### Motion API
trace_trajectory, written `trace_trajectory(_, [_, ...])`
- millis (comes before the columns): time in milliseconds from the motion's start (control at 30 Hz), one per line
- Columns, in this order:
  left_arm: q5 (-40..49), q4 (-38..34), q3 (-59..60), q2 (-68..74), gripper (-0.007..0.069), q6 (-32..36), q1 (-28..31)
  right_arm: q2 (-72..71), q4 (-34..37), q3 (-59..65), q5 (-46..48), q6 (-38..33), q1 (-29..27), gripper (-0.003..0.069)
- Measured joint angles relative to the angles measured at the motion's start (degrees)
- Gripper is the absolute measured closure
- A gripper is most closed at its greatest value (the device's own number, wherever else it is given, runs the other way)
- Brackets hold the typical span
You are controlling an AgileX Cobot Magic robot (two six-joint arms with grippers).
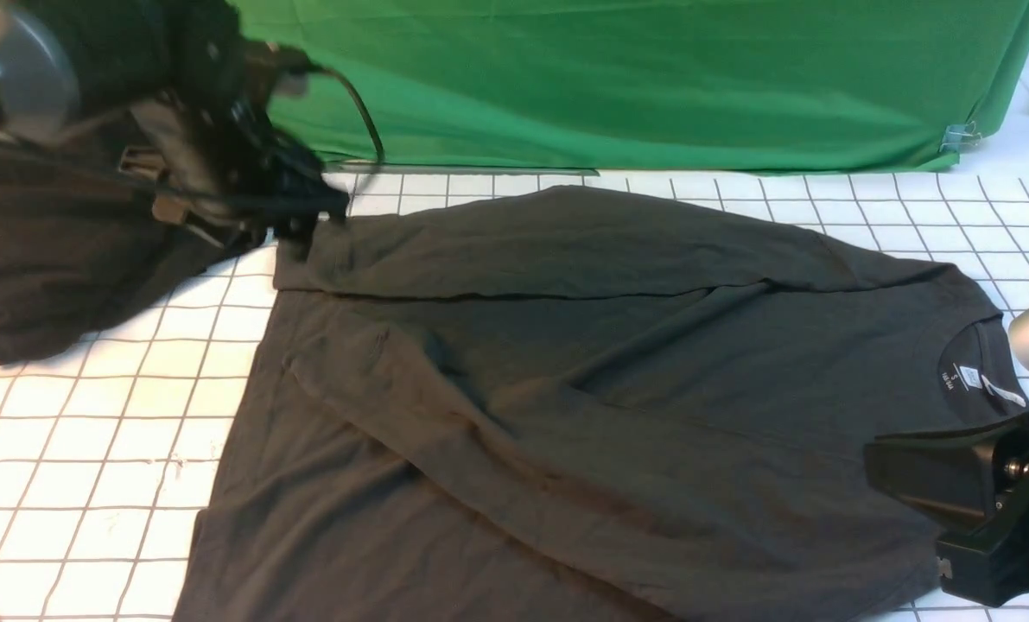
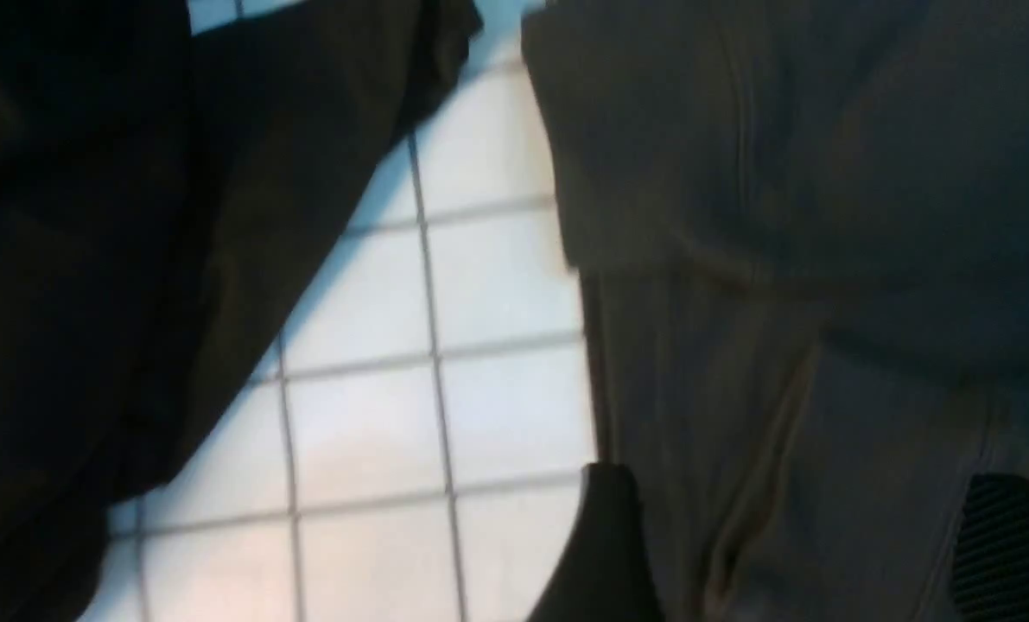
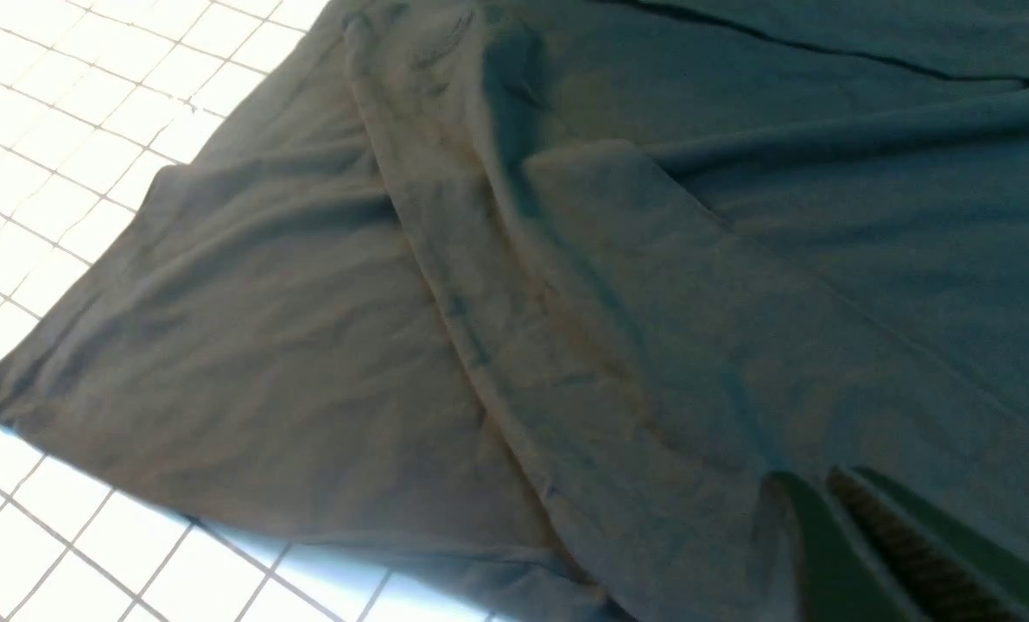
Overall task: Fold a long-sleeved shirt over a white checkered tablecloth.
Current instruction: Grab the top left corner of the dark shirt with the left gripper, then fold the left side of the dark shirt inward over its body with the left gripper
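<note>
Count: 2 garments, 2 grippers, 1 binder clip (image 1: 959, 136) on the green backdrop (image 1: 652, 78). The long-sleeved shirt (image 1: 566, 389) lies flat mid-table on the white checkered tablecloth (image 1: 91, 432), collar right, hem left, both sleeves laid across the body. A darker garment heap (image 1: 47, 259) sits far left, with bare grid between. The neck label (image 1: 955, 376) is white (print too small to read). Left gripper (image 1: 307, 216) is at the far hem corner, fingers (image 2: 605, 544) spread wide. Right gripper (image 1: 881, 466) is beside the collar, jaws pressed together. There is open grid left of the hem.
</note>
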Motion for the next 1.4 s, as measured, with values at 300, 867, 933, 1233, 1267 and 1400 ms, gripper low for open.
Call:
trace_trajectory(300, [-1.1, -3.0, -9.7, 11.7, 0.0146, -3.2, 4.3, 0.0, 0.0, 0.0, 0.0, 0.1, 0.0, 0.0626])
trace_trajectory(867, [-10.2, -13.8, -11.8, 20.1, 0.0249, -0.8, 6.3, 0.0, -0.1, 0.0, 0.0, 0.2, 0.0, 0.0610])
trace_trajectory(933, [-10.3, -13.7, -11.8, 20.1, 0.0347, -0.6, 6.3, 0.0, -0.1, 0.0, 0.0, 0.2, 0.0, 0.0608])
trace_trajectory(1233, [-9.1, -12.2, -11.9, 19.1, 0.0601, 3.9, 6.3, 0.0, -0.1, 0.0, 0.0, 0.2, 0.0, 0.0608])
trace_trajectory(1267, [-8.9, -11.5, -11.9, 18.4, 0.0601, 3.9, 6.3, 0.0, -0.1, 0.0, 0.0, 0.2, 0.0, 0.0608])
trace_trajectory(1400, [-8.3, -10.0, -11.9, 15.2, 0.0601, 4.1, 6.3, 0.0, -0.1, 0.0, 0.0, 0.2, 0.0, 0.0608])
